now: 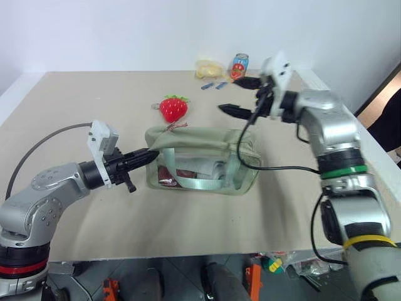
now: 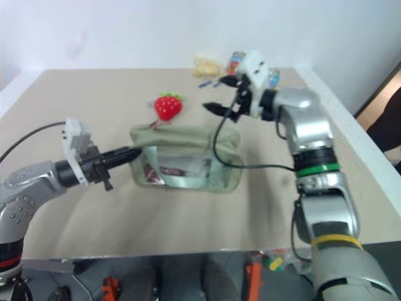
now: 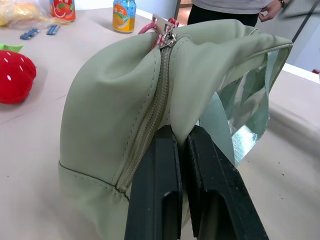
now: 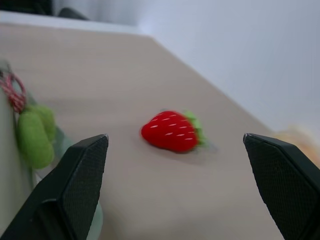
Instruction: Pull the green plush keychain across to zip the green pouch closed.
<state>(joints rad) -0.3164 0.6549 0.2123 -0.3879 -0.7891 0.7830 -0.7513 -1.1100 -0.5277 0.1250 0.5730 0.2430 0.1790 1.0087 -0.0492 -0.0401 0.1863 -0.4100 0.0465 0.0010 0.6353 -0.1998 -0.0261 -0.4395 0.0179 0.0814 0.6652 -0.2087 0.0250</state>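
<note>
A beige table [image 1: 94, 238] carries everything. The green pouch [image 1: 203, 164] lies near its middle, long side across. Just behind the pouch rests a red strawberry plush [image 1: 174, 108]. Along the far edge sit a yellowish packet [image 1: 208, 68], two small blue clips [image 1: 213, 85], and a printed can [image 1: 239, 65].

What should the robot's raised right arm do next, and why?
Probably lower the open right claw onto the green plush keychain, which hangs free at the green pouch. The left claw already pinches the pouch's end, bracing it for a pull.
</note>
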